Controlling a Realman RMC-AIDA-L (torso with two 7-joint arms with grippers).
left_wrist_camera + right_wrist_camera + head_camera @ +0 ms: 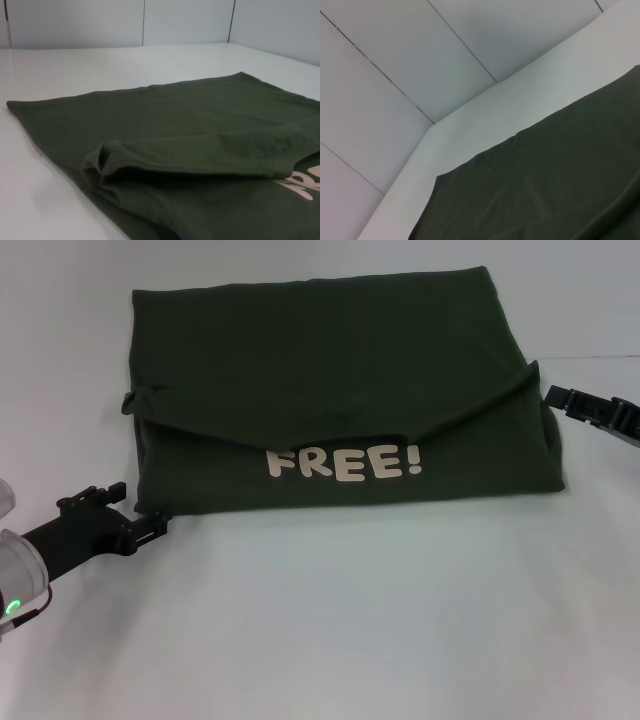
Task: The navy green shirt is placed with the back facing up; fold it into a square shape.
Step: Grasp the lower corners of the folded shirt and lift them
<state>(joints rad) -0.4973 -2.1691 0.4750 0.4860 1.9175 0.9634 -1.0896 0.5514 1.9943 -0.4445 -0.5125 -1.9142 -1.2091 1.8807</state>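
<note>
A: Two grippers in frame, both at the navy green shirt (330, 390). It lies across the far half of the white table (330, 620), already folded into a wide rectangle: plain back panel flapped over from the far side, cream "FREE!" lettering (345, 464) showing on the near strip.

B: Gripper states?

A: Left gripper (150, 527) sits low at the near-left corner, tips right at the hem. Jaws are open, but I cannot tell if any cloth is between them. Right gripper (556, 396) is just off the right edge, mid-height; cannot tell its state, the tips are too small in the head view and missing from its wrist view.

B: Handling?

A: Soft, light, floppy. No stiffness, so it sags and drags wherever it isn't held. Layers will probably slide over each other.

B: Where to pinch?

A: My call: the stacked edges on each short side. The left wrist view shows a rolled fold lip (150, 162) there, thick enough to bite all layers. Lift both sides level or the flap skews.
</note>
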